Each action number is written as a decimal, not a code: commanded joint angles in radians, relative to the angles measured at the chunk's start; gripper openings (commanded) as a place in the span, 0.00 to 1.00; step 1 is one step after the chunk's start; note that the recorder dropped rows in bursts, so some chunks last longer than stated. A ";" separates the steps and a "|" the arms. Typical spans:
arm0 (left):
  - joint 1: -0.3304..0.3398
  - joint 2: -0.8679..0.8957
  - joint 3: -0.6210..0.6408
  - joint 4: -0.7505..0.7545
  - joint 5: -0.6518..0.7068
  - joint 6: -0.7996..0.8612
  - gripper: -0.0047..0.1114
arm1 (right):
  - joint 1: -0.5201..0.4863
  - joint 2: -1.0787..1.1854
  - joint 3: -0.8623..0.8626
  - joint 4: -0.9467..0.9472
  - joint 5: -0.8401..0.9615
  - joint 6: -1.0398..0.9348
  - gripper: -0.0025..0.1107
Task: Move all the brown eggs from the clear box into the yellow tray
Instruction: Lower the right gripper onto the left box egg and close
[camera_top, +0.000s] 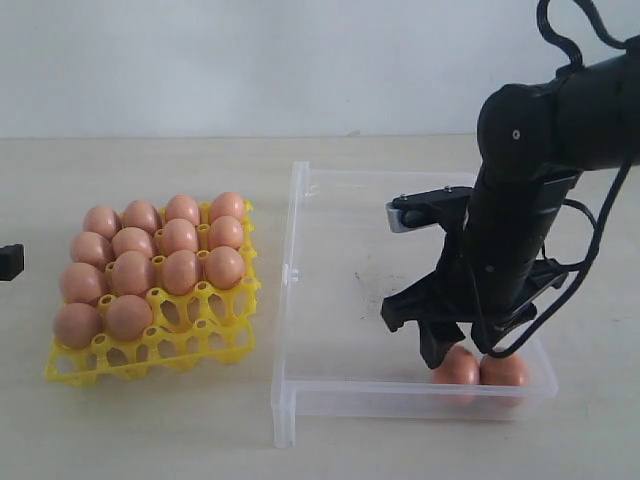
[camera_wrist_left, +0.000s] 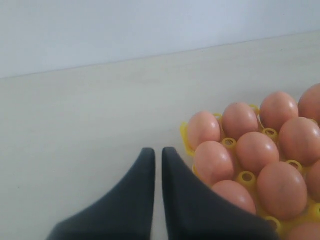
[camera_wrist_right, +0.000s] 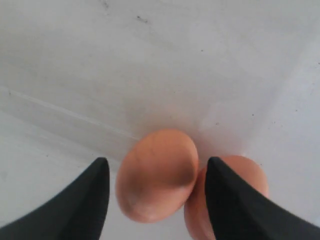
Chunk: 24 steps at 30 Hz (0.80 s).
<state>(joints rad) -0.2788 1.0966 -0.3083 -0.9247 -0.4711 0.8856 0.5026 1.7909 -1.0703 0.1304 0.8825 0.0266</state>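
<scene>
Pale surface (camera_top: 150, 430) carries a clear box (camera_top: 286, 300), then a yellow tray (camera_top: 150, 362). Two brown eggs (camera_top: 458, 368) touch in the box's front right corner. Right jaws stand wide astride one; left jaws are closed, empty. Light, smooth and probably brittle: pinch its sides gently.

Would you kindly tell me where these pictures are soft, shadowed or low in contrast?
Exterior view: even light, the clear box pale against the table, a soft shadow beneath the yellow tray. Left wrist view: the left gripper soft-edged. Right wrist view: the right gripper dark, the nearer brown egg fairly sharp.
</scene>
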 joint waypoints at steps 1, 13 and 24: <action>0.002 -0.008 0.004 0.005 -0.001 -0.016 0.07 | -0.005 0.002 0.011 0.004 -0.068 0.001 0.47; 0.002 -0.008 0.004 0.005 0.001 -0.017 0.07 | -0.005 0.128 0.011 0.000 -0.052 0.020 0.47; 0.002 -0.008 0.004 0.005 -0.001 -0.017 0.07 | -0.005 0.151 0.011 -0.001 -0.061 -0.014 0.27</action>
<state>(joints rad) -0.2788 1.0966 -0.3083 -0.9247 -0.4711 0.8777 0.5020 1.9189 -1.0673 0.1297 0.8232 0.0377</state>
